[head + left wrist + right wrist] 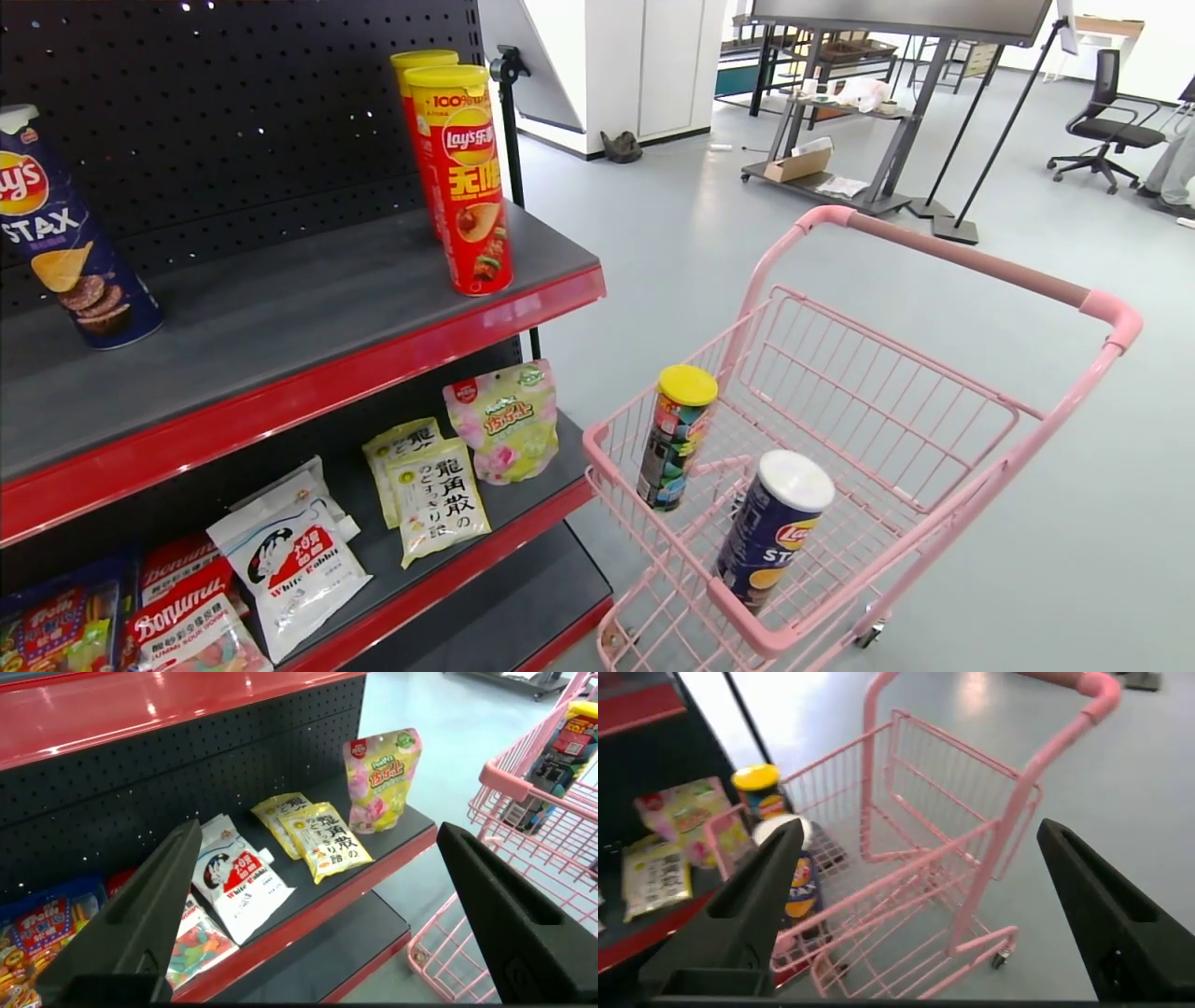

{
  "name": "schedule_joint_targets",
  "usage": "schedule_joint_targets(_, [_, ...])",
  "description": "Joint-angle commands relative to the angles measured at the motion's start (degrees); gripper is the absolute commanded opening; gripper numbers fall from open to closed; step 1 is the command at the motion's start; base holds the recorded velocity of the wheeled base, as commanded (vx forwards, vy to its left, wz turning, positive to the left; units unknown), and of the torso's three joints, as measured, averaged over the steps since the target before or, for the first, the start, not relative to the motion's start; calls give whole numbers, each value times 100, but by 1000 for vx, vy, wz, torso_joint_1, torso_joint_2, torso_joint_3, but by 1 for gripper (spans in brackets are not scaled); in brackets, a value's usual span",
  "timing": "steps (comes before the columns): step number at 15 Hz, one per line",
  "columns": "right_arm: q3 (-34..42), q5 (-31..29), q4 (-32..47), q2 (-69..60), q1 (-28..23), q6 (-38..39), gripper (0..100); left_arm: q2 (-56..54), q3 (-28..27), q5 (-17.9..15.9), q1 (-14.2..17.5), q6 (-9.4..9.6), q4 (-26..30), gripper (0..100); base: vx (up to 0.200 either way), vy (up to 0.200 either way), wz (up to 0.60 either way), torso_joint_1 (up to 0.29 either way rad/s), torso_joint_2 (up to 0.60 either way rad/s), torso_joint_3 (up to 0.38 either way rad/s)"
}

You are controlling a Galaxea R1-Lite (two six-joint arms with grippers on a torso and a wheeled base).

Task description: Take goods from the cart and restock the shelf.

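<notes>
A pink cart (943, 252) stands right of the shelf and holds two chip cans: a dark one with a yellow lid (676, 437) and a blue one with a white lid (773, 528). On the upper grey shelf (280, 299) stand two red cans with yellow lids (464, 177) and a blue can (61, 233) at the left. My left gripper (318, 915) is open in front of the lower shelf's snack bags (322, 840). My right gripper (920, 915) is open above the cart (971, 849), with both cans (789, 873) off to one side.
The lower shelf (523, 490) holds several snack bags, among them a white one (289, 555) and a pink-green pouch (504, 420). Grey floor lies open to the right of the cart. A stand with a screen (878, 112) and an office chair (1111, 121) are far behind.
</notes>
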Motion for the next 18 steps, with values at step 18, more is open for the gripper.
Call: schedule_joint_targets(18, [807, 1276, -5743, 7911, 2300, -15, 100, 0, 0, 0, 5, 2, -1, 100, 0, 0, 0, 0, 0, 0])
